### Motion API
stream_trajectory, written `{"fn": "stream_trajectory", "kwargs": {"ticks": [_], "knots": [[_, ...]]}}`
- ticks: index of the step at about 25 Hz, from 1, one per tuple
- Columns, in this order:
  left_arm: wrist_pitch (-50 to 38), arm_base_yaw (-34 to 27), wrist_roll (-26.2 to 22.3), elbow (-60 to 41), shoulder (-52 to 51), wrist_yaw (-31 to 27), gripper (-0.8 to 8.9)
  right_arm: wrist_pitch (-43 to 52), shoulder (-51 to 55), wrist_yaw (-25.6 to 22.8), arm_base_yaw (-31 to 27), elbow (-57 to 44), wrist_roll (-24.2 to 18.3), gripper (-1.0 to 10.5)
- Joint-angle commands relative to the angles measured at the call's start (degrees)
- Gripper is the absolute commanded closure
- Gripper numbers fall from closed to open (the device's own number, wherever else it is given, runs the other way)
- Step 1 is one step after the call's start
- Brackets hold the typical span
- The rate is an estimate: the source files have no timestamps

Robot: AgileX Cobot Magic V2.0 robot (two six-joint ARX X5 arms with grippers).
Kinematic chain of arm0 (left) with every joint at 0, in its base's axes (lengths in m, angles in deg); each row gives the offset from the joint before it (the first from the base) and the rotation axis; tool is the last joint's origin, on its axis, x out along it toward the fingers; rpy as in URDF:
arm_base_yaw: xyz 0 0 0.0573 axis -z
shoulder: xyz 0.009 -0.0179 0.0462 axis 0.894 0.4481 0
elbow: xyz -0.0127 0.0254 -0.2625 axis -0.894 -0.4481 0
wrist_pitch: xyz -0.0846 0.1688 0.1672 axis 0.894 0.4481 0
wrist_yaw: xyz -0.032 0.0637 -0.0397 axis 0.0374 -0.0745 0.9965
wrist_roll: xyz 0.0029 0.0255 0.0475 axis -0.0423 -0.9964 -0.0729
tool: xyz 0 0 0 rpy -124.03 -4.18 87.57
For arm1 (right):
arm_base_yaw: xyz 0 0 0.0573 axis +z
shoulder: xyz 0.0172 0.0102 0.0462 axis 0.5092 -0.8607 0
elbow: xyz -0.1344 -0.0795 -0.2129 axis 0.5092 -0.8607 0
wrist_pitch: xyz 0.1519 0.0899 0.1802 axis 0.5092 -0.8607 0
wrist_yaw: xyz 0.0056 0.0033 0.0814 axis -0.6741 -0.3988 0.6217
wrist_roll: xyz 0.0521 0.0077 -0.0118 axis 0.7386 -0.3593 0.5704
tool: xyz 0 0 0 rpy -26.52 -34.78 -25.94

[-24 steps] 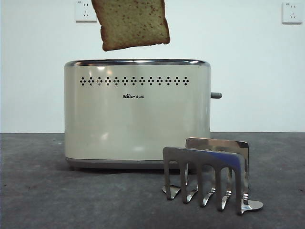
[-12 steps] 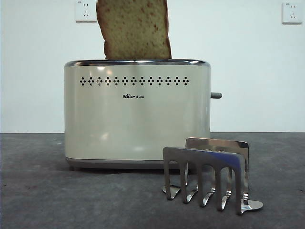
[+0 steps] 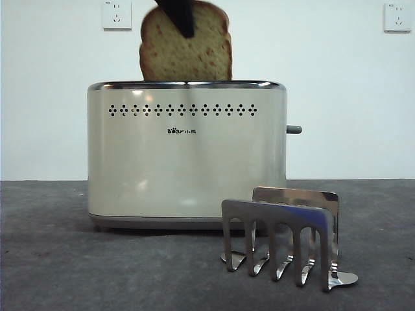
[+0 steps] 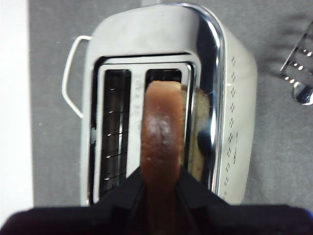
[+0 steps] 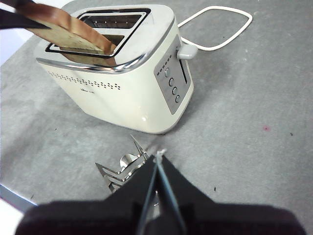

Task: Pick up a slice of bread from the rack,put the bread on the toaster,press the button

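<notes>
Cream-beige, chrome-rimmed toaster (image 3: 187, 152) stands directly beneath the left gripper (image 3: 179, 14), whose black jaws pinch the brown crust of the speckled yellow-tan slice of bread (image 3: 186, 53). That slice stands upright below the jaws, its lower part inside a toaster slot. Further right, the right gripper (image 5: 157, 164), jaws pressed together and holding nothing, hangs above the shiny steel toast rack (image 3: 283, 238).
</notes>
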Motion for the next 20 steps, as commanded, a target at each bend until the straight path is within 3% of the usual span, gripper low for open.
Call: {"fn": "stream_trajectory", "kwargs": {"ticks": [1,12,13,16,17,20], "knots": [[-0.4,-0.9,-0.4,0.2,2.0,0.6,8.22,0.2,0.0,0.0,0.0,0.3,-0.5,9.5],[-0.2,-3.3,-0.2,0.2,7.7,0.6,7.99,0.1,0.0,0.0,0.0,0.3,-0.5,9.5],[-0.4,-3.3,0.0,0.2,7.6,0.6,7.40,0.2,0.0,0.0,0.0,0.3,-0.5,9.5],[-0.4,-3.3,3.0,0.2,6.7,0.5,4.23,0.1,0.0,0.0,0.0,0.3,-0.5,9.5],[-0.6,-3.3,3.8,0.2,6.1,0.5,3.76,0.1,0.0,0.0,0.0,0.3,-0.3,9.5],[-1.6,-3.1,4.5,0.2,2.5,0.6,3.74,-0.8,0.0,0.0,0.0,0.3,-0.2,9.5]]}}
